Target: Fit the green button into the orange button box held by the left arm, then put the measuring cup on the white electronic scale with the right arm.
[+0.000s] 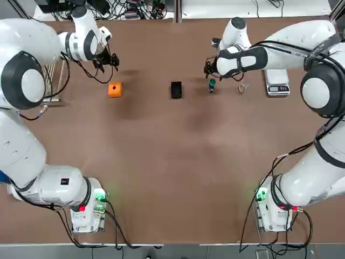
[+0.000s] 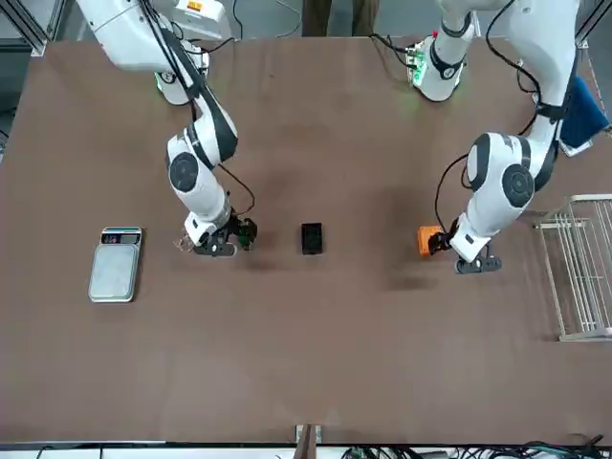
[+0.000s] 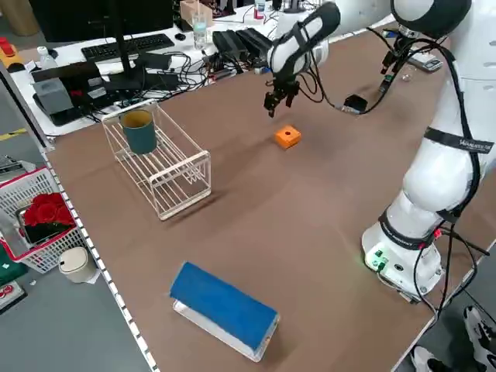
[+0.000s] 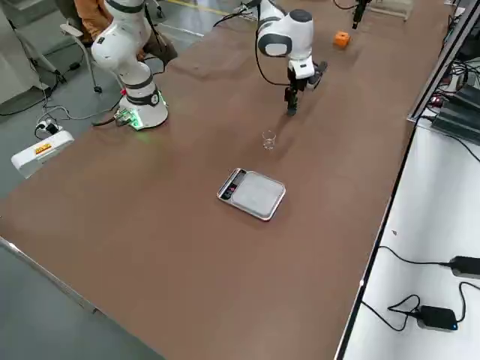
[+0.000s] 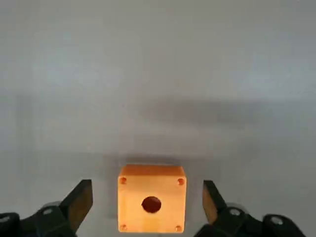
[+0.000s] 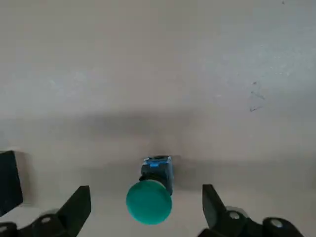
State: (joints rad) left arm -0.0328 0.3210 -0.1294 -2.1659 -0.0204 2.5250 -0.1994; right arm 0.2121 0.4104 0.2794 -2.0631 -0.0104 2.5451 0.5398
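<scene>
Wrist views show each gripper [image 5: 146, 212] spread wide, so the box [image 5: 151, 205] and button [image 6: 149, 200] can be grabbed.

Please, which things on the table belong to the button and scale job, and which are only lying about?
For the job: orange button box, green button, measuring cup, white electronic scale, left gripper and right gripper, both open.

Lying about: black block, wire rack, blue-topped box.

In the top view the right arm's wrist covers its end effector [image 1: 209, 69] and the far end of the white electronic scale [image 1: 277, 83]. Beside that end effector, the measuring cup [image 1: 243, 88] is small but can be made out.
</scene>
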